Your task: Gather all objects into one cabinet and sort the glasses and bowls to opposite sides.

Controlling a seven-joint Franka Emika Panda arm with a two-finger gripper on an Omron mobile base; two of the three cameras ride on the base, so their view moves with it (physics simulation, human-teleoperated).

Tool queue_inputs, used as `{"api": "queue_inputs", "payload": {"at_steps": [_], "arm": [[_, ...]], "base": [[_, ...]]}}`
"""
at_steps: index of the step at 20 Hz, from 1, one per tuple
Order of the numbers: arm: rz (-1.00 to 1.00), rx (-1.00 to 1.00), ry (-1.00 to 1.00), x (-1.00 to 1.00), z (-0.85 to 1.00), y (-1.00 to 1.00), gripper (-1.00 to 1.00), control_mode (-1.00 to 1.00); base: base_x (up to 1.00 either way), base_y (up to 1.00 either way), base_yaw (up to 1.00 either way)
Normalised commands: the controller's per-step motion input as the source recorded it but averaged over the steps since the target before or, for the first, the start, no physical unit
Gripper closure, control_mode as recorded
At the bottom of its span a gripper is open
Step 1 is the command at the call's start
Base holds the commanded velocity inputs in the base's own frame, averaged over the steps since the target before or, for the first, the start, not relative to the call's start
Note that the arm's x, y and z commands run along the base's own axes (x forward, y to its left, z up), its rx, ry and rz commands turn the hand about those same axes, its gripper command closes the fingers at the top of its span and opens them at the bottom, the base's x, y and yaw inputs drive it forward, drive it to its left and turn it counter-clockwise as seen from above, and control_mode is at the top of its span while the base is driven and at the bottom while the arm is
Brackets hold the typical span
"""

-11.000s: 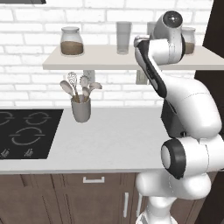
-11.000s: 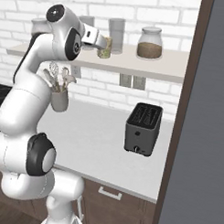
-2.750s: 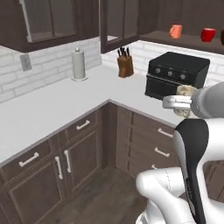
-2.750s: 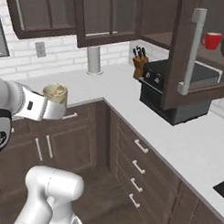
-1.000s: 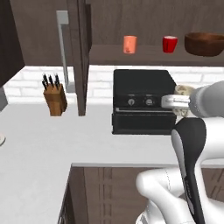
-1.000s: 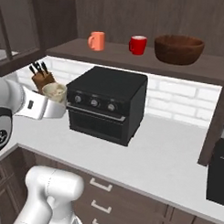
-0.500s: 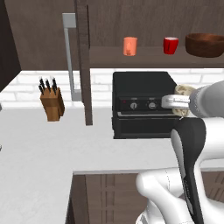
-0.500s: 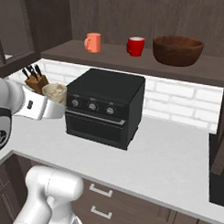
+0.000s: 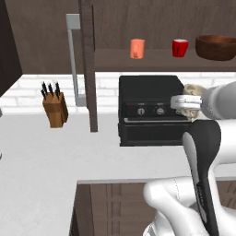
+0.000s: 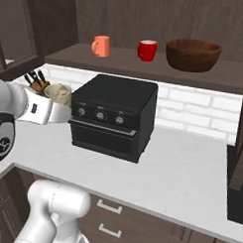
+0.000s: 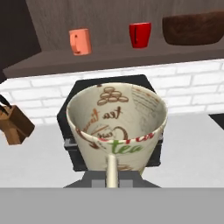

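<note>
- The two-finger gripper (image 11: 112, 181) is clamped tight on the thin handle of a cream printed mug (image 11: 117, 127), which shows brown and green lettering and a red line inside; its mouth faces the hand camera.
- In the right base view the cream printed mug (image 10: 58, 93) sits at the end of the white arm, level with the top of a black countertop oven (image 10: 113, 116) and just to its left, above the white counter (image 10: 191, 170).
- The open dark brown wooden cabinet (image 9: 161, 60) has its shelf above the oven. On it stand a plain orange mug (image 9: 137, 49), a squat red cup (image 9: 180, 47) to its right, and a wide reddish-brown wooden bowl (image 9: 216, 46) at the far right, all apart from one another.
- The cabinet door (image 9: 87, 69) stands open edge-on, with a long vertical grey bar handle (image 9: 73, 55).
- A wooden knife block (image 9: 54, 109) with dark handles stands on the counter left of the door, against the white brick wall (image 9: 37, 87).
</note>
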Motion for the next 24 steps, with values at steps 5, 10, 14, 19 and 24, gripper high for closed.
{"api": "queue_inputs", "payload": {"at_steps": [5, 10, 14, 19, 24], "arm": [[0.24, 0.03, -0.04, 0.57, 0.88, 0.03, 1.0, -1.0], [0.3, 0.0, -0.05, 0.85, 0.63, 0.07, 1.0, -1.0], [0.25, 0.0, -0.08, 1.0, 0.0, 0.41, 1.0, -1.0], [0.15, -0.04, -0.08, 1.0, -0.05, 0.47, 1.0, -1.0], [0.05, -0.02, 0.0, 1.0, -0.03, 0.12, 1.0, -1.0]], "base": [[0.0, 0.0, 0.0], [0.0, 0.0, 0.0], [0.0, 0.0, 0.0], [0.0, 0.0, 0.0], [0.0, 0.0, 0.0]]}}
